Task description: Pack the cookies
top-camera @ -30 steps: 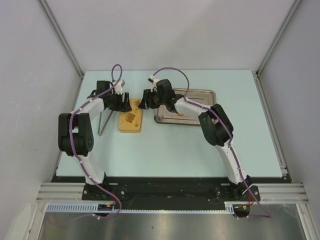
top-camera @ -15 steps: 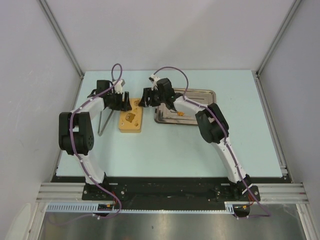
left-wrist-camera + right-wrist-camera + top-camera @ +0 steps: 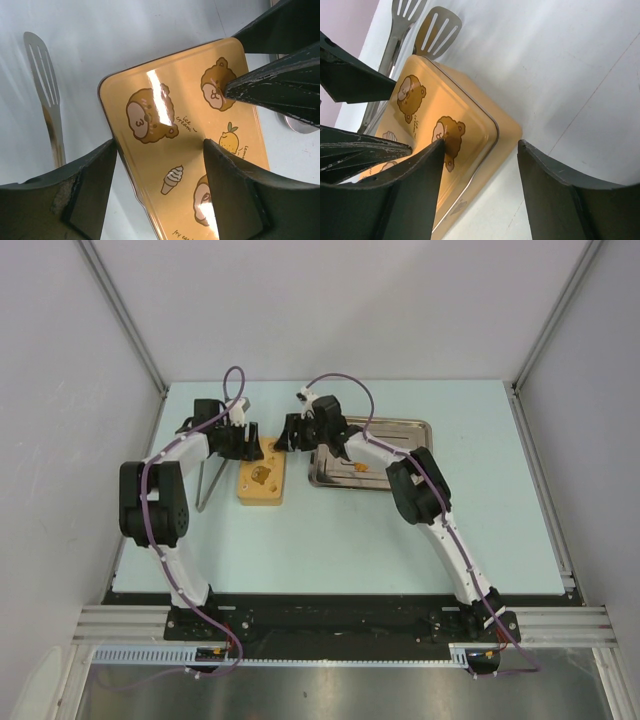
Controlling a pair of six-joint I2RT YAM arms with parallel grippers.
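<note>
Tin lid is straddled by left gripper and right gripper, both jaws spread, nothing clenched; likely best kept level, edges gripped evenly, tongs avoided.

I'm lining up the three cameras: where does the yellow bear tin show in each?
Top external: yellow bear tin just left of centre.
Left wrist: tin fills the middle and lower right.
Right wrist: tin at lower left.
Shared landmark: slotted steel tongs beside the tin, in all three.
</note>
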